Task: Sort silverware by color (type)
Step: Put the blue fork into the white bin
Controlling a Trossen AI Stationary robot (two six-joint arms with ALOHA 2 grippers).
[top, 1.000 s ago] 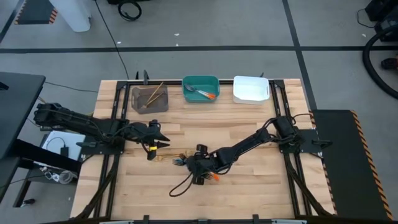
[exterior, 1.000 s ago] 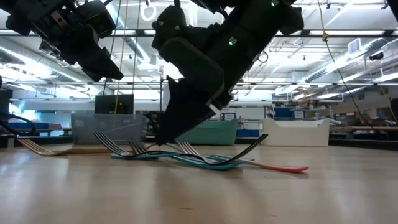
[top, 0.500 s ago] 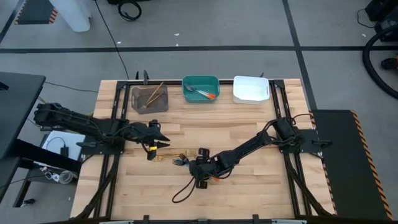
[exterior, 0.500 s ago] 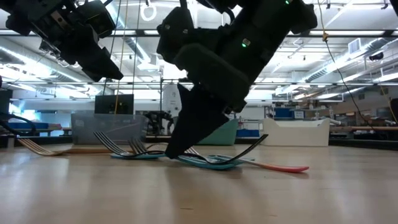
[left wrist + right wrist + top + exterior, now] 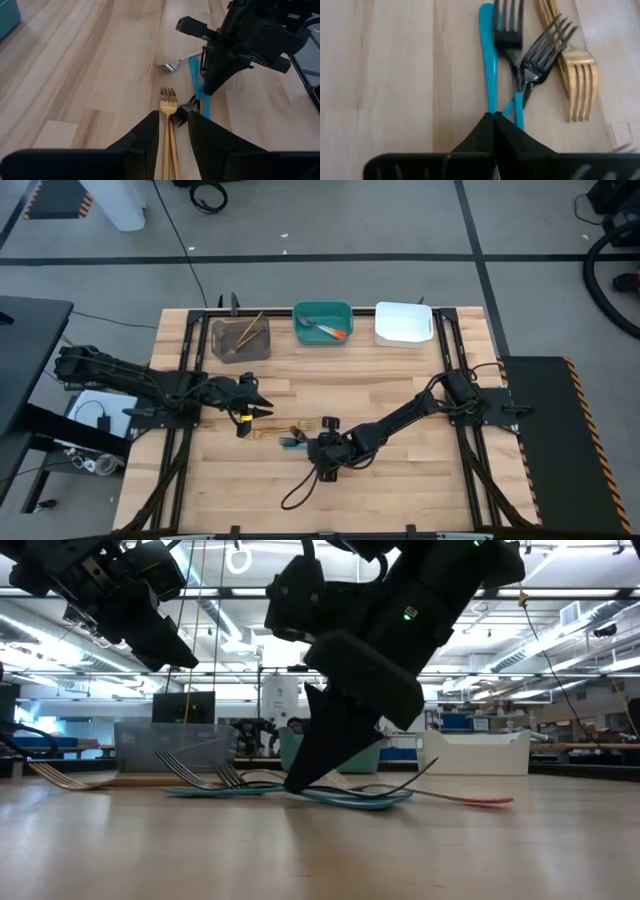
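While the left tool (image 5: 262,412) hangs part-spread at the desk's (image 5: 400,490) left, the right tool (image 5: 493,120) sits pressed together at the blue handles (image 5: 488,65) of the silverware (image 5: 295,439) low in the centre. Gold forks (image 5: 577,75) lie just beside.

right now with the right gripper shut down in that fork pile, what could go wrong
1. The right gripper is shut where two blue handles cross, so it may lift both, or neither.
2. The dark forks overlap those handles and touch the gold fork; a lift could drag or flick them.
3. The left gripper hovers over the same gold fork, so the arms could crowd.
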